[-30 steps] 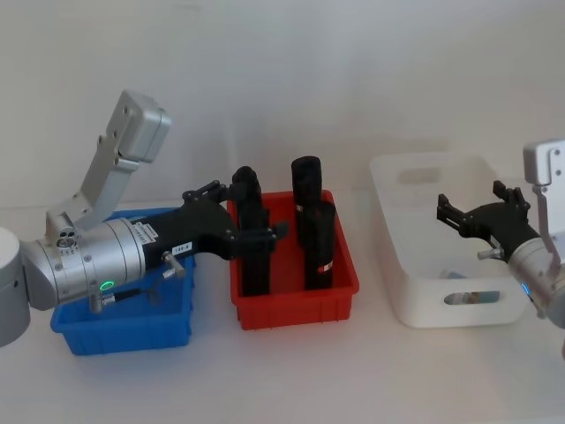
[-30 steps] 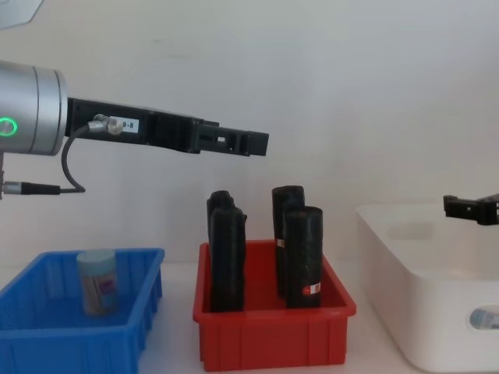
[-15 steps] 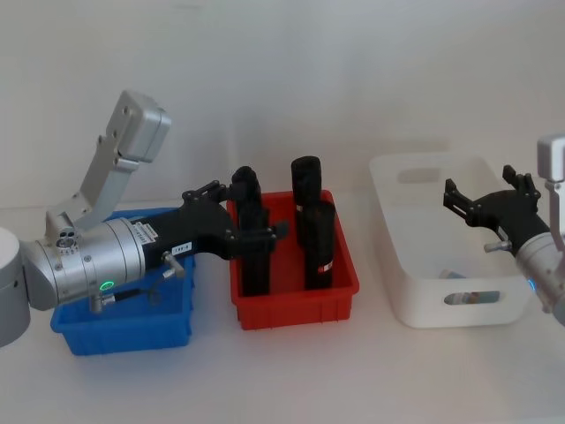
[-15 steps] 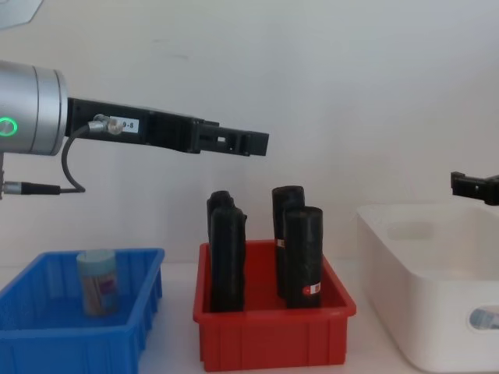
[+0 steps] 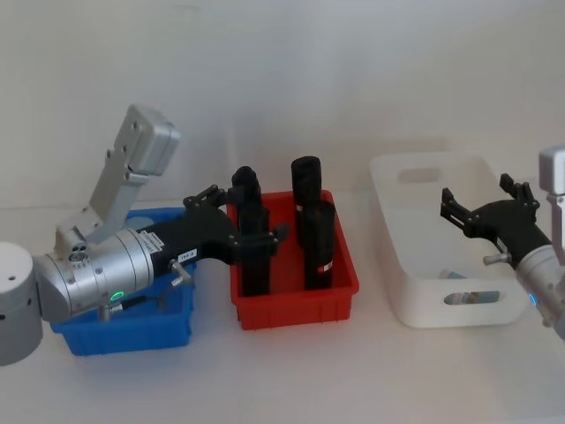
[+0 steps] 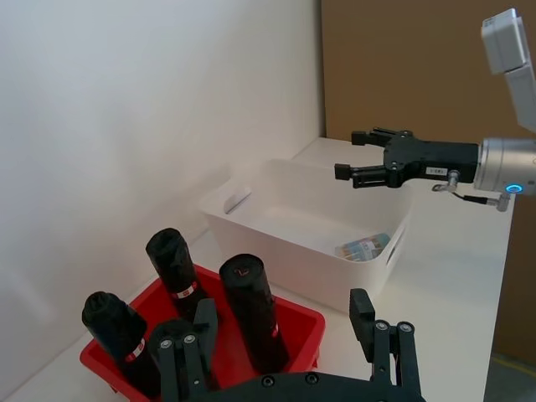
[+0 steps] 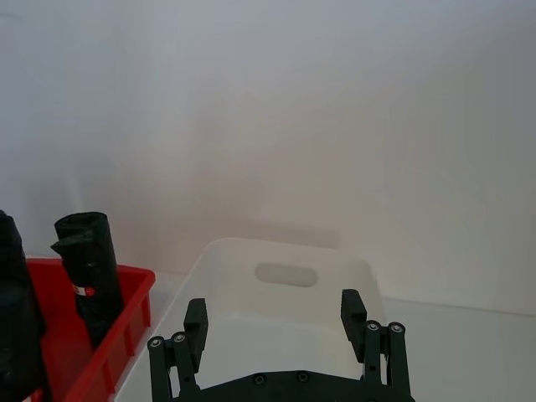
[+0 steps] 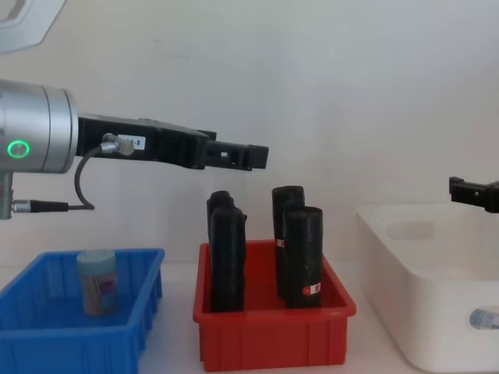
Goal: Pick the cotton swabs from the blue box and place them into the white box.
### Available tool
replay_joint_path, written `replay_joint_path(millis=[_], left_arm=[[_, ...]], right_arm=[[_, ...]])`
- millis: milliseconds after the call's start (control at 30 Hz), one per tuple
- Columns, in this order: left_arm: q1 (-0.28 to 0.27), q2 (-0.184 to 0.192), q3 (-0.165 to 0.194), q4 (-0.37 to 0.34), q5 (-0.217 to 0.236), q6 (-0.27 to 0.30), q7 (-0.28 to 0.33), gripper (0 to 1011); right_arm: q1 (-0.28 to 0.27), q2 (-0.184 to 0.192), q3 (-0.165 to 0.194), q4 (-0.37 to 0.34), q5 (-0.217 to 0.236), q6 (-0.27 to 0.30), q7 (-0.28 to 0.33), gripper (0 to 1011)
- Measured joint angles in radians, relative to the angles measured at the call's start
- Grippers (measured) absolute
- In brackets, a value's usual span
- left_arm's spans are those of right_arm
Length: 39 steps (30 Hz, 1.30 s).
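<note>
Left end effector (image 8: 253,156) dipped above black rolls (image 8: 302,257); right end effector (image 5: 478,196) seemingly over white box (image 5: 422,300); both open.

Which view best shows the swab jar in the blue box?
Chest view: the cotton swab jar stands upright in the blue box, unobstructed. In the head view the left arm covers that spot. Wrist views face the red bin and white box.

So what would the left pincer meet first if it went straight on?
The left pincer would clear the black rolls in the red bin; next is probably the right pincer above the white box, but depth is unclear.
</note>
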<state>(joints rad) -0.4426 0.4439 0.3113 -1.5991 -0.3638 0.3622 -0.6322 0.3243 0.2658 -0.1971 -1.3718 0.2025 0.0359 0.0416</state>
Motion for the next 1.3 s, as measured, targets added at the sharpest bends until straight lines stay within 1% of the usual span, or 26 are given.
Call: replay_joint_path(millis=[100,200,233,267,467,500,533,567,667,733,767,1000,1067,1100,1300], left_arm=[[0.014,-0.004,0.01,-0.002,0.011,-0.023,0.041,1000],[0.026,-0.008,0.018,-0.004,0.021,-0.044,0.079,1000],[0.033,-0.01,0.023,-0.005,0.027,-0.056,0.1,1000],[0.033,-0.01,0.023,-0.005,0.027,-0.056,0.1,1000],[0.063,-0.019,0.044,-0.009,0.051,-0.107,0.192,1000],[0.067,-0.02,0.047,-0.009,0.053,-0.113,0.202,1000],[0.07,-0.022,0.049,-0.01,0.056,-0.119,0.212,1000],[0.073,-0.022,0.051,-0.01,0.058,-0.124,0.221,999],[0.09,-0.027,0.063,-0.013,0.072,-0.152,0.272,1000],[0.096,-0.029,0.067,-0.013,0.076,-0.163,0.29,1000],[0.103,-0.031,0.072,-0.015,0.082,-0.174,0.311,1000],[0.129,-0.039,0.091,-0.018,0.103,-0.218,0.39,1000],[0.139,-0.042,0.097,-0.019,0.111,-0.236,0.421,1000],[0.146,-0.044,0.102,-0.02,0.116,-0.246,0.441,1000],[0.169,-0.051,0.118,-0.023,0.134,-0.286,0.51,1000]], right_arm=[[-0.022,0.005,-0.002,-0.026,0.005,0.0,0.002,1002],[-0.057,0.012,-0.005,-0.068,0.015,0.0,0.005,1002],[-0.065,0.014,-0.006,-0.076,0.017,0.0,0.006,1002],[-0.072,0.015,-0.007,-0.085,0.018,0.0,0.006,1002],[-0.13,0.028,-0.012,-0.153,0.033,0.0,0.011,1002],[-0.146,0.031,-0.013,-0.17,0.037,0.0,0.012,1002],[-0.146,0.031,-0.013,-0.17,0.037,0.0,0.012,1002],[-0.16,0.034,-0.014,-0.187,0.04,0.0,0.013,1002],[-0.189,0.04,-0.017,-0.222,0.047,0.0,0.015,1002],[-0.211,0.045,-0.019,-0.247,0.053,-0.001,0.016,1002],[-0.217,0.046,-0.019,-0.254,0.055,-0.001,0.017,1002],[-0.283,0.06,-0.025,-0.331,0.072,-0.001,0.022,1002],[-0.302,0.065,-0.026,-0.353,0.076,-0.002,0.023,1002],[-0.307,0.066,-0.027,-0.359,0.078,-0.002,0.023,1002],[-0.335,0.072,-0.029,-0.391,0.085,-0.002,0.025,1002]])
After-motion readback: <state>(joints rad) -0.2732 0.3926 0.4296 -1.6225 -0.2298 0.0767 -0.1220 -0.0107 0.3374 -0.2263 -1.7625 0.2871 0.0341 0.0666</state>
